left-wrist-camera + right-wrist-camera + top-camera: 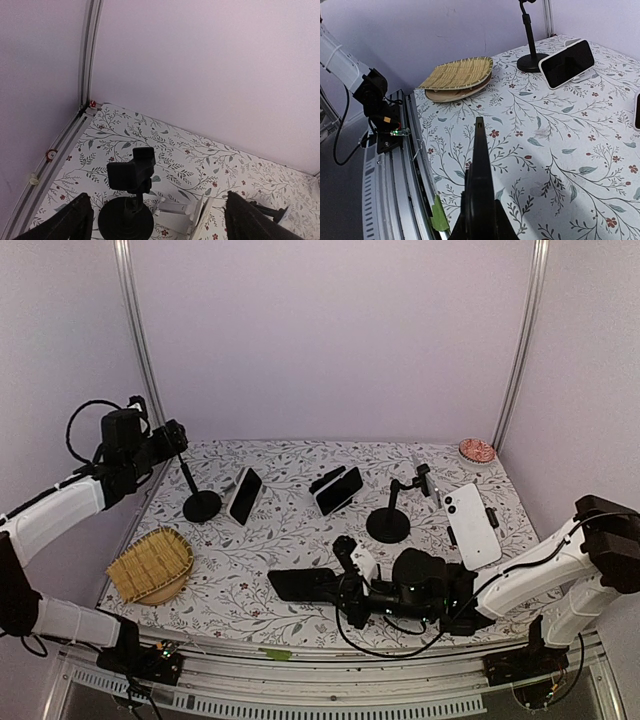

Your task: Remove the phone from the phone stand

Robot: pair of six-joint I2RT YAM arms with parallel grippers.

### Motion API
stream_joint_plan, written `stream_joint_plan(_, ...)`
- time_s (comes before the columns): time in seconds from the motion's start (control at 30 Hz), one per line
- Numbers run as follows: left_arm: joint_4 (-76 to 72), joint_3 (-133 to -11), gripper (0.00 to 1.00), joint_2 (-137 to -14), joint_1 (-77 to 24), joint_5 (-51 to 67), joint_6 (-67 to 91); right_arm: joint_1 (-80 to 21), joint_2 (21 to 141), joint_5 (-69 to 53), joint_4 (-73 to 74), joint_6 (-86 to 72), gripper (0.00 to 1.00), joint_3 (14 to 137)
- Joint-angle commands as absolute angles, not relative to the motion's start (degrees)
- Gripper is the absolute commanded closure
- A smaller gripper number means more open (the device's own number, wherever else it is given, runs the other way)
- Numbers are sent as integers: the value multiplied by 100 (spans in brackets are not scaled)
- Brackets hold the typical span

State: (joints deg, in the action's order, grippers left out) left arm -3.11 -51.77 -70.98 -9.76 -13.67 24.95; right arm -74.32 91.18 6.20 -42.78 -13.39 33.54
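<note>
A basket point(150, 565) lies at the front left of the table point(290, 538). Behind it is a tall stand point(202, 502), with a leaning phone point(245, 495) just to its right. Further right come another propped phone point(338, 490), a second stand point(388, 523), then a flat phone point(472, 525). The front phone point(298, 584) sits in the right gripper point(338, 585).

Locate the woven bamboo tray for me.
In the top view the woven bamboo tray sits at the near-left edge of the table, just in front of the round-based black stand and the phone propped beside it.
</note>
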Motion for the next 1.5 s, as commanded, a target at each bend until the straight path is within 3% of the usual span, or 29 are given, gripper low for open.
stream_joint_plan(0.0,906,-5321,5,-6277,-1072,-1371,2610,-7530,9308,588,-4110,-2254,100,4025)
stream_joint_plan(0.27,2067,-4788,4,-4686,-1846,-1320,2831,-7530,10409,715,-3155,-4065,100,5377)
stream_joint_plan(0.63,2443,-3564,5,-2551,-3145,-622,3411,-7528,11760,310,-3171,-5717,100,6575)
stream_joint_plan(0.93,1835,-2769,9,-2320,-4092,-394,3592,-7524,12318,562,-3164,-6768,100,7020)
stream_joint_plan(1.1,2003,-2912,9,-2442,-4610,-901,3568,-7532,12477,592,-3164,-7310,99,7058)
stream_joint_plan(1.47,2022,-2892,9,-2404,-4855,-1077,3588,-7524,12585,637,-3204,-7732,70,6748)
